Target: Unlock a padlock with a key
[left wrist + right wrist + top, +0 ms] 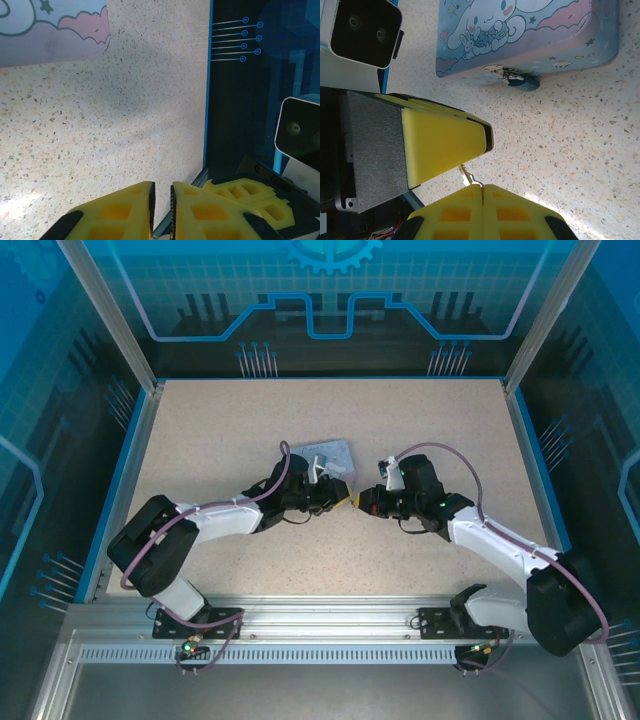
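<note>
The key (468, 176) is a thin brownish sliver sticking out of my right gripper (482, 186), which is shut on it. Its tip reaches under a yellow finger (445, 140) of my left gripper. The padlock (522, 80), small and dark, hangs at the clasp of the pale blue cartoon tin (530, 30), a short way beyond both grippers. In the left wrist view my left gripper (162, 186) shows a narrow gap between its pads with table visible through it. From above, the left gripper (340, 498) and right gripper (362, 502) meet tip to tip just in front of the tin (325, 455).
The speckled table (450, 430) stretches wide behind and beside the tin. A blue rail (208, 100) marks the table's edge in the left wrist view. The left wrist's white camera housing (362, 30) sits close by in the right wrist view.
</note>
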